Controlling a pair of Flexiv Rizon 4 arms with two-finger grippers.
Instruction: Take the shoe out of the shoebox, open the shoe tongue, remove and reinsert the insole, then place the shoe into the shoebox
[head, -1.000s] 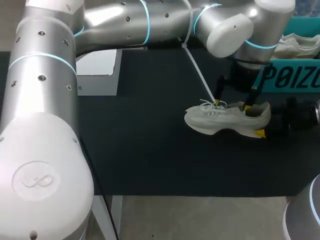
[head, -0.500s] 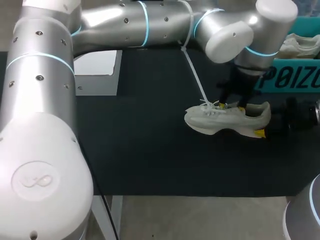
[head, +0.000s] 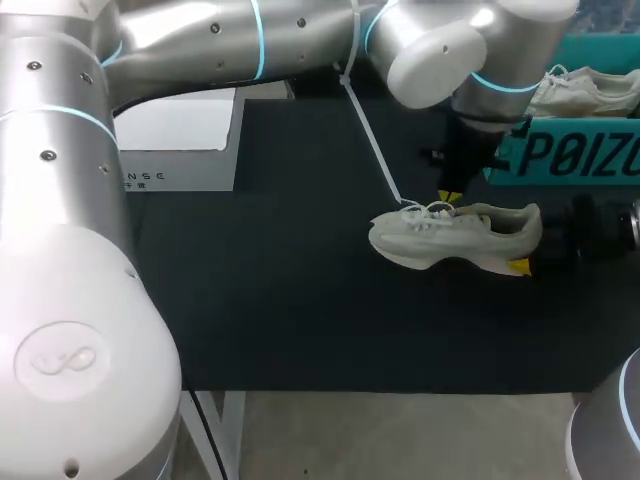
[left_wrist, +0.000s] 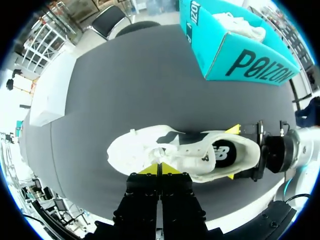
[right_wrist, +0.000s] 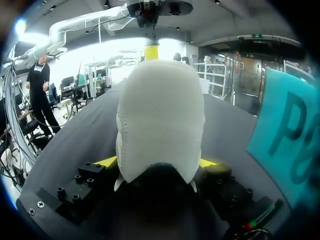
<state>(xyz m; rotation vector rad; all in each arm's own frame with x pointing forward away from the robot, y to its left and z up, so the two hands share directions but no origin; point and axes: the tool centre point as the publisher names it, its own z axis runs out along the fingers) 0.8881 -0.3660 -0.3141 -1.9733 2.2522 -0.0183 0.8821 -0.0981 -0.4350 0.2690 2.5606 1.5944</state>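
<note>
Currently gripping shoe (head: 450, 235) at heel with right gripper (right_wrist: 157, 162), hovering left gripper (left_wrist: 160, 168) pinched closed just above shoe laces (head: 430, 210), shoebox (head: 580, 150) near shoe heel.

Not much besides the main stuff. Plain black table (head: 280, 300), matte, dark grey from the wrist cams (left_wrist: 125, 85) (right_wrist: 75, 145). On it, at the far left rear, a flat white box (head: 180, 125), right at the table's edge in the left wrist view (left_wrist: 50, 90), well apart from everything else. Some grey print on its front wall, too small to bother with. Also a second shoe (head: 590, 92), pale like cream, lying in the open teal shoebox (head: 580, 155) at the right rear, laces up, partly cut off by the frame. Same one poking out as a white lump in the left wrist view (left_wrist: 240, 25).
</note>
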